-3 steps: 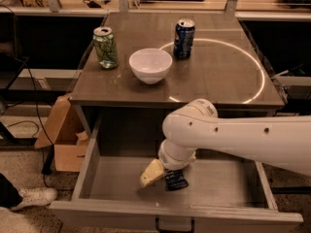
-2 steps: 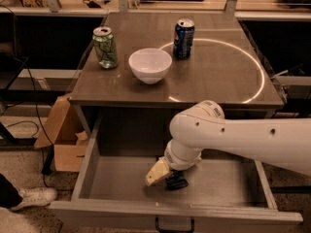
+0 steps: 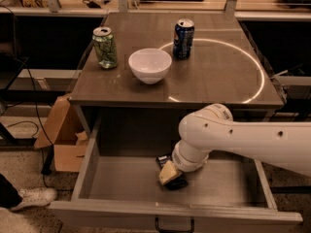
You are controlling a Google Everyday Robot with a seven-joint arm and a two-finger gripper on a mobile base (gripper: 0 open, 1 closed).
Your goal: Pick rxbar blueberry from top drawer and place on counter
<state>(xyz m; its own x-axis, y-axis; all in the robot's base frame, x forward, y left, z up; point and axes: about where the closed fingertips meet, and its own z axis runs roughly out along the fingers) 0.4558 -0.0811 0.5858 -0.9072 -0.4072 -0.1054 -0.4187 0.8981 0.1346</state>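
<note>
Hovering in the drawer (image 3: 121, 184) for a pickup, the gripper (image 3: 169, 173) covers the snack bar (image 3: 164, 159) beneath it, grip unclear.

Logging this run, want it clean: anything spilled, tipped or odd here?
Nothing stands out. The green can, blue can and bowl stand upright on the counter, nothing spilled. The tool is down in the open top drawer at the rxbar blueberry.

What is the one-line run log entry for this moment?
stage: pick | gripper: down in top drawer, at rxbar blueberry | counter: bar not yet there
</note>
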